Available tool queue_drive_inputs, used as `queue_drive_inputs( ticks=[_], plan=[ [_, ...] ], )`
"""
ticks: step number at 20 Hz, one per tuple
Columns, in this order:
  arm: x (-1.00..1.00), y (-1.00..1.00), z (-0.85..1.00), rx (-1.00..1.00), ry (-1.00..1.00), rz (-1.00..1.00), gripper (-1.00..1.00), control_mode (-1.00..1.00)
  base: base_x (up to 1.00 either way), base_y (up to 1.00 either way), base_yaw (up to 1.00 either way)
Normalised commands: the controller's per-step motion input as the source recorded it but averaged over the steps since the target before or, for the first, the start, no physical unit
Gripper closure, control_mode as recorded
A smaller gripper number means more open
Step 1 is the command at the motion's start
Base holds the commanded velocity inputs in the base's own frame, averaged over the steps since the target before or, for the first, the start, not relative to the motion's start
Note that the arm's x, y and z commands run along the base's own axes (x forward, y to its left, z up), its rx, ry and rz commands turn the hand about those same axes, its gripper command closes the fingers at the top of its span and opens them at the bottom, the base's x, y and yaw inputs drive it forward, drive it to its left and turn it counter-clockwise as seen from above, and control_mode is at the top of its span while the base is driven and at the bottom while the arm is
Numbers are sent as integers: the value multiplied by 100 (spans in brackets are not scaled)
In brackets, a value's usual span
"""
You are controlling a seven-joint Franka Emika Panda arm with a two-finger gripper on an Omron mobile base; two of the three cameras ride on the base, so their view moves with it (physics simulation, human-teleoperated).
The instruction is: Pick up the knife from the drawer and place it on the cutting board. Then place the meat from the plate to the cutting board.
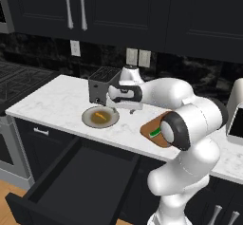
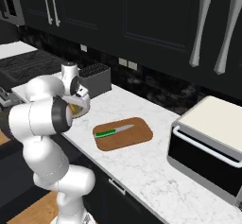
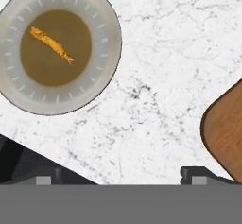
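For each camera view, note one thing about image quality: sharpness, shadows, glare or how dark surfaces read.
Left base view: evenly lit, the open drawer interior reads as near-flat black. Right base view: the knife stands out crisply on the cutting board; dark cabinets lose detail. Hand view: sharp, no glare; the meat on the plate casts almost no shadow.

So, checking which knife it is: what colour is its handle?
Bright green, clearest in the right base view: knife.

matt wooden cutting board [image 2: 123, 133] on a smooth veined marble counter [image 3: 160, 62].
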Motion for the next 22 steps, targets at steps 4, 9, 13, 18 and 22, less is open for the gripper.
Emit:
queue_drive_inputs(
  ticks=[4,9,13,18,22],
  plan=[
    [50,43,0,-15,9,15,-100,-100,0,0,0],
    [15,26,-23,-10,5,0,-100,-100,0,0,0],
    [42,41,-14,-6,2,0,-100,-100,0,0,0],
    [66,25,-27,-2,8,0,-100,-100,0,0,0],
    [62,16,-24,0,3,0,-100,-100,0,0,0]
  ],
)
